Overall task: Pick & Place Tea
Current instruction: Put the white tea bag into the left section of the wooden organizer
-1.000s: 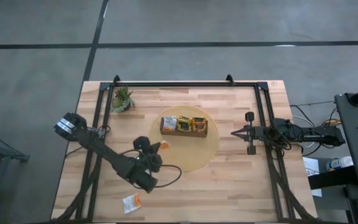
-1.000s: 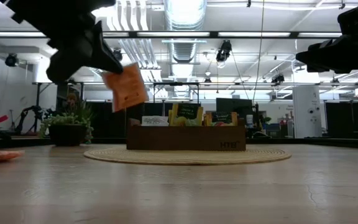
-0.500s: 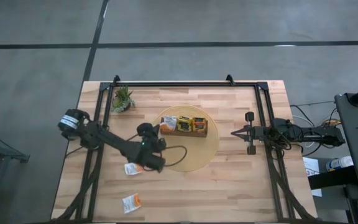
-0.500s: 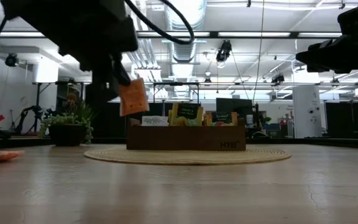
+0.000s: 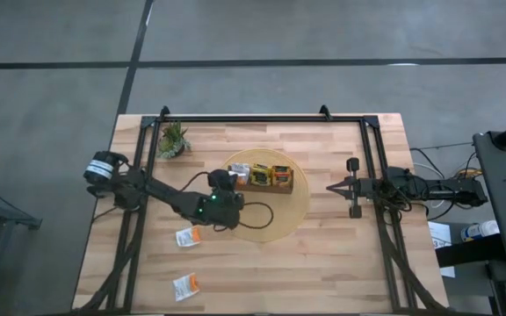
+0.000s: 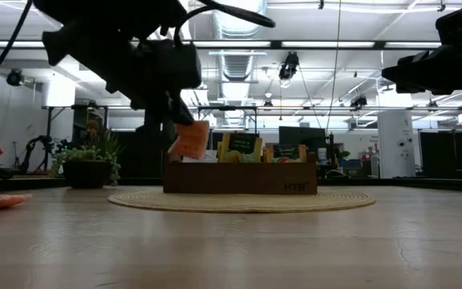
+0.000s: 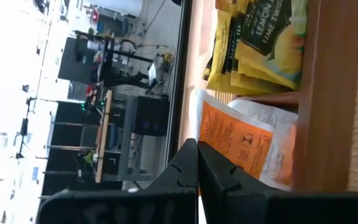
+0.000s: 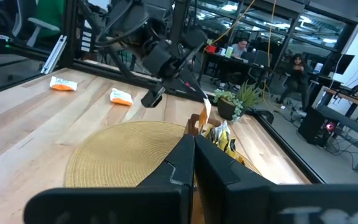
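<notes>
My left hand [image 6: 184,128] is pinching an orange sachet [image 6: 189,140], holding it just above the left end compartment of the tray [image 5: 262,187], where white sachets [image 7: 272,134] are lying. Yellow sachets [image 5: 259,175] are sitting in the next compartment. The tray is resting on a round mat [image 5: 279,224]. Two more sachets [image 5: 186,237] are lying on the table [image 5: 323,263]. My right hand [image 5: 330,187] is waiting, fingers together, near the right edge.
</notes>
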Robot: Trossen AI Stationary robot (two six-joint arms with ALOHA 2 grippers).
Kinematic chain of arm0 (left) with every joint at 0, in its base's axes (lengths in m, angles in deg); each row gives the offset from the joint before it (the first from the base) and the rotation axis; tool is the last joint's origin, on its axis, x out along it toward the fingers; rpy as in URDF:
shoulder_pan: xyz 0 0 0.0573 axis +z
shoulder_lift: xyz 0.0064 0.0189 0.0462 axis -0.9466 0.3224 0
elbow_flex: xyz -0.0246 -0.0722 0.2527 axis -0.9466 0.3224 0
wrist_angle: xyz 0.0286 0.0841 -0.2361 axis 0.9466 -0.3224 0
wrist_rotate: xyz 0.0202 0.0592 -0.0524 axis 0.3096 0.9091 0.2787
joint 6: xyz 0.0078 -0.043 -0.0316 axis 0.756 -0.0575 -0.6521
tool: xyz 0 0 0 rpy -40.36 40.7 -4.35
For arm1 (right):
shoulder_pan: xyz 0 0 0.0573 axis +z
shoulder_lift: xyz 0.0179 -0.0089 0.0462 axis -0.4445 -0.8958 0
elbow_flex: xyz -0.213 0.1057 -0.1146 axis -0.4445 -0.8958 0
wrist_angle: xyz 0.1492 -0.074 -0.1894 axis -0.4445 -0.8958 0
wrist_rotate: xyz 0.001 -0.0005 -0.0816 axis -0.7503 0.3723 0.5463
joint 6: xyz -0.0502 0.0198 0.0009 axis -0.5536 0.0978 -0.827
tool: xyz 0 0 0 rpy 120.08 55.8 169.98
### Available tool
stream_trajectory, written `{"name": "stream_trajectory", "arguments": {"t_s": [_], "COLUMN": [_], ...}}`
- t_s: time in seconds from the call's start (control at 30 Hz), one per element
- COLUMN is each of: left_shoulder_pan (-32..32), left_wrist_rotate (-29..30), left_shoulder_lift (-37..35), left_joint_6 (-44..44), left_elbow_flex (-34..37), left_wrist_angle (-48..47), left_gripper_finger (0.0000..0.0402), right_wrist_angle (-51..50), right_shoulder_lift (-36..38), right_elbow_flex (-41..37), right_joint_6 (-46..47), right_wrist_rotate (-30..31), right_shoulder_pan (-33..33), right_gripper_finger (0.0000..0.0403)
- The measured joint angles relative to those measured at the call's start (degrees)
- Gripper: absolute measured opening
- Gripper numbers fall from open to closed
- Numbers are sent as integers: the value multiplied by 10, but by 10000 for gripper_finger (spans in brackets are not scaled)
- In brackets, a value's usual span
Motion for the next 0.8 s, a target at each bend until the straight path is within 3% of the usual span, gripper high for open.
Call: {"name": "stream_trajectory", "arguments": {"t_s": [0.4, 0.8], "left_shoulder_pan": [13, 21], "left_wrist_rotate": [-32, -32], "left_shoulder_lift": [0, 0], "left_joint_6": [53, 57], "left_elbow_flex": [18, 18], "left_wrist_angle": [94, 75], "left_gripper_finger": [0, 0], "right_wrist_angle": [0, 0], "right_shoulder_lift": [0, 0], "right_elbow_flex": [0, 0], "right_joint_6": [0, 0], "right_wrist_rotate": [0, 0], "right_shoulder_pan": [0, 0], "right_gripper_finger": [8, 8]}}
